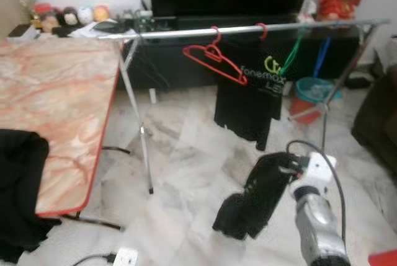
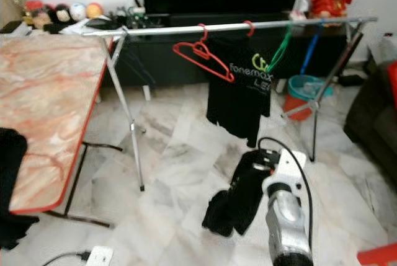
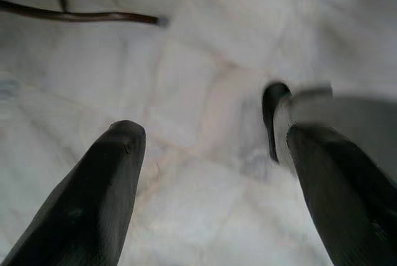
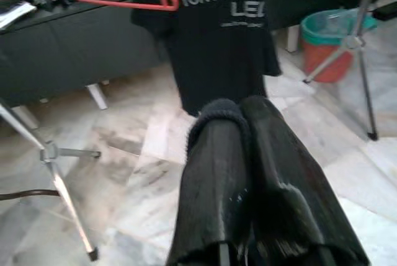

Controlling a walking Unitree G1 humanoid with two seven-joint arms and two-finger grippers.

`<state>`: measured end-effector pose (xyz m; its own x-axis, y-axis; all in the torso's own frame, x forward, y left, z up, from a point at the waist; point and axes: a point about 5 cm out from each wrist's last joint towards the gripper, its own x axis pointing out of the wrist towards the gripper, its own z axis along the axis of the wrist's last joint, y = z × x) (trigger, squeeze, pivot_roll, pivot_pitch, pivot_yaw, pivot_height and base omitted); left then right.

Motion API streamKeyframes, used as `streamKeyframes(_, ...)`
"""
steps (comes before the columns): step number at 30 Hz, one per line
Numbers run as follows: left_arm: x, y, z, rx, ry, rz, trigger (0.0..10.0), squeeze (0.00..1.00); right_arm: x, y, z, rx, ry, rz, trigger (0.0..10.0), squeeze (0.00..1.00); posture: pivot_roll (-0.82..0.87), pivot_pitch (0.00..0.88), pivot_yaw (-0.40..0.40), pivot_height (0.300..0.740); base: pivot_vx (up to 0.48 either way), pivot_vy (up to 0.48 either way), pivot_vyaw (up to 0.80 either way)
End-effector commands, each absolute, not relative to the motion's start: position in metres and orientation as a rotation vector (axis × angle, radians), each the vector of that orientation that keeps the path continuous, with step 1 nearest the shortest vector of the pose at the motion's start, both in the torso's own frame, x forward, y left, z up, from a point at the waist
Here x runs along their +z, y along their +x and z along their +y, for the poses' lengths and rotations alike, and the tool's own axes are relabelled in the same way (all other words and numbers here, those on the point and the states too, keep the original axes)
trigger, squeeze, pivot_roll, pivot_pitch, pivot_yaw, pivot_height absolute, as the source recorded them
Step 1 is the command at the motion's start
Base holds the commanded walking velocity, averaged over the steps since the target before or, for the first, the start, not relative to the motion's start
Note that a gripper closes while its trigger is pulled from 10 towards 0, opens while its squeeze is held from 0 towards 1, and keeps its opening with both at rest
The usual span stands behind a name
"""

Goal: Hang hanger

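A marble-patterned table [image 1: 56,111] stands at the robot's left; a chrome clothes rail [image 1: 248,29] on crossed legs spans the room ahead, in front of a dark TV cabinet [image 2: 173,49]. On the rail hang a black printed T-shirt [image 1: 251,101] and, just beside it, an empty red hanger [image 1: 214,58], tilted, its hook already over the bar; a green hanger [image 1: 290,55] hangs further right.

The right gripper [image 1: 248,207] is low over the marble floor [image 1: 186,167], well short of the rail, its two black fingers [image 4: 217,173] closed on a black cloth that hangs below them. The silver forearm [image 1: 319,222] extends forward and slightly inward, wrist roughly level.

The left gripper [image 3: 211,185] points at the floor, fingers spread apart and empty.

Judged from this, the hanging step is not yet complete. To finish well, the arm should keep clear of the shirt hem and rail legs, leaving the tilted hanger undisturbed.
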<state>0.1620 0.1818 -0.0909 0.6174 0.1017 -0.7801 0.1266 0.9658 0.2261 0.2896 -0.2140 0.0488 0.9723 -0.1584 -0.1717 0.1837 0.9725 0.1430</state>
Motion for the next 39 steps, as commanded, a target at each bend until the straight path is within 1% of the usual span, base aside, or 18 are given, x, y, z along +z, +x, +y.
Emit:
streamKeyframes(1,-0.091,0.161,0.18,-0.007,0.265,0.908,10.0,0.0,0.056,0.29,-0.22,-0.187,0.166,0.12,10.0,0.0,0.04,0.0,-0.029,0.736,0.0,0.0,0.0)
streamKeyframes(6,-0.088,0.169,0.188,0.062,0.223,0.91,10.0,0.0,0.056,0.297,-0.214,-0.174,0.182,0.13,10.0,0.0,0.06,0.0,-0.041,0.736,0.0,0.0,0.0)
streamKeyframes(10,-0.084,0.177,0.192,0.065,0.237,0.893,10.0,0.0,0.062,0.304,-0.211,-0.17,0.193,0.121,10.0,0.0,0.07,0.0,-0.045,0.736,0.0,0.0,0.0)
streamKeyframes(16,-0.075,0.193,0.202,0.105,0.238,0.861,10.0,0.0,0.066,0.318,-0.202,-0.159,0.203,0.119,10.0,0.0,0.08,0.0,-0.025,0.736,0.0,-0.289,0.0)
streamKeyframes(23,-0.07,0.203,0.202,0.108,0.24,0.843,10.0,0.0,0.078,0.33,-0.2,-0.171,0.216,0.093,10.0,0.0,0.07,0.0,-0.02,0.736,0.0,-0.334,0.0)
streamKeyframes(26,-0.071,0.2,0.202,0.125,0.233,0.847,10.0,0.0,0.08,0.333,-0.198,-0.167,0.215,0.086,10.0,0.0,0.07,0.0,-0.021,0.736,0.0,-0.333,0.0)
streamKeyframes(31,-0.077,0.186,0.206,0.148,0.225,0.872,10.0,0.0,0.075,0.327,-0.193,-0.16,0.216,0.093,10.0,0.0,0.09,0.0,-0.016,0.736,0.0,-0.332,0.0)
streamKeyframes(34,-0.08,0.181,0.208,0.152,0.227,0.881,10.0,0.0,0.072,0.324,-0.195,-0.177,0.22,0.096,10.0,0.0,0.08,0.007,-0.013,0.736,0.0,-0.334,0.0)
streamKeyframes(39,-0.078,0.183,0.21,0.156,0.231,0.871,10.0,0.0,0.072,0.322,-0.196,-0.185,0.222,0.091,10.0,0.0,0.08,0.021,-0.022,0.736,0.0,-0.334,0.0)
